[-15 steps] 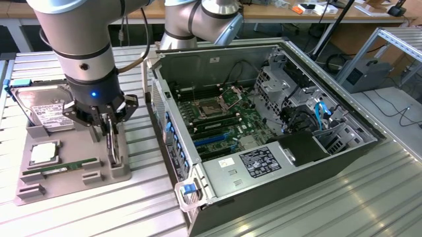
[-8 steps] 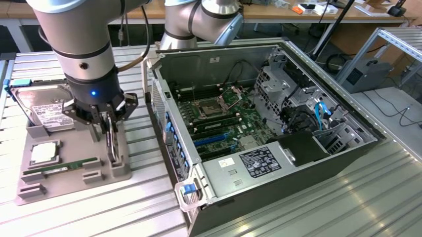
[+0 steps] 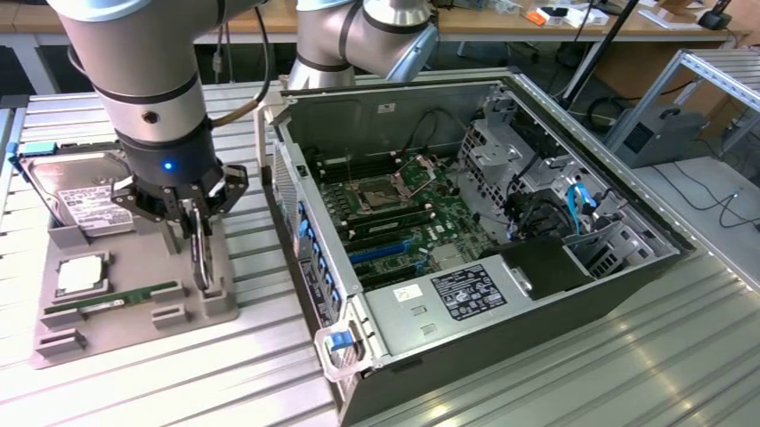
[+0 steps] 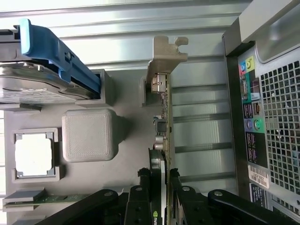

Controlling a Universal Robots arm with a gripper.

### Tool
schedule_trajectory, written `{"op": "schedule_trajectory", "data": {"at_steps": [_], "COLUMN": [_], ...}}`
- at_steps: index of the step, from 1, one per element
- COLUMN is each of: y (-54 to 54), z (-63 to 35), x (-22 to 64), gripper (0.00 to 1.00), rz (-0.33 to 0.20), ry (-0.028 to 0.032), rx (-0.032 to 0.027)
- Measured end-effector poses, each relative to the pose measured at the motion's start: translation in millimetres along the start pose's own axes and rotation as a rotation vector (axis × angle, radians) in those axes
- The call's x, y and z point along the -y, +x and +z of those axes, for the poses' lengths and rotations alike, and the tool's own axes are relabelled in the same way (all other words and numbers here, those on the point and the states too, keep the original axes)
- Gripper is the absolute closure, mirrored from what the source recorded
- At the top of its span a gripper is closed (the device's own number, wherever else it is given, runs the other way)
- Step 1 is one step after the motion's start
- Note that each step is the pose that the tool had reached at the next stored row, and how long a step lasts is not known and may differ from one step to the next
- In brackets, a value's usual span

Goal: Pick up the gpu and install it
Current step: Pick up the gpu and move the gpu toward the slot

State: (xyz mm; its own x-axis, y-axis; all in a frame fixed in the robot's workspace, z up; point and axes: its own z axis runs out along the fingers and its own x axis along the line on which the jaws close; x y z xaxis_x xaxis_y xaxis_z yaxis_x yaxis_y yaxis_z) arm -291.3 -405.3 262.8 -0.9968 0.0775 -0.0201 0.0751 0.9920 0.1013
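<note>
The gpu (image 3: 205, 267) stands on edge in a slot at the right side of the grey parts holder (image 3: 131, 334), in the exterior view's left half. My gripper (image 3: 194, 233) reaches straight down over it. In the wrist view the gpu (image 4: 164, 108) runs edge-on away from the camera, with its silvery bracket (image 4: 165, 56) at the far end. The black fingers (image 4: 176, 187) press against both faces of the card, so my gripper (image 4: 160, 183) is shut on it. The card's lower edge still rests in the holder.
The holder also carries a hard drive (image 3: 84, 191) in a blue frame, a square processor (image 3: 81, 276) and a green memory stick (image 3: 119, 298). The opened computer case (image 3: 475, 222) lies just to the exterior view's right, its motherboard (image 3: 404, 213) exposed.
</note>
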Motion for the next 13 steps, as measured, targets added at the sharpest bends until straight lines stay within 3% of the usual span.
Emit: {"op": "schedule_trajectory", "data": {"at_steps": [9,13], "y": [-0.1,-0.1], "z": [-3.2,-5.2], "x": [-0.3,-0.5], "gripper": [0.73,0.73], "rz": [0.000,0.001], "ry": [-0.0130,-0.0225], "rx": [-0.0010,-0.0017]}}
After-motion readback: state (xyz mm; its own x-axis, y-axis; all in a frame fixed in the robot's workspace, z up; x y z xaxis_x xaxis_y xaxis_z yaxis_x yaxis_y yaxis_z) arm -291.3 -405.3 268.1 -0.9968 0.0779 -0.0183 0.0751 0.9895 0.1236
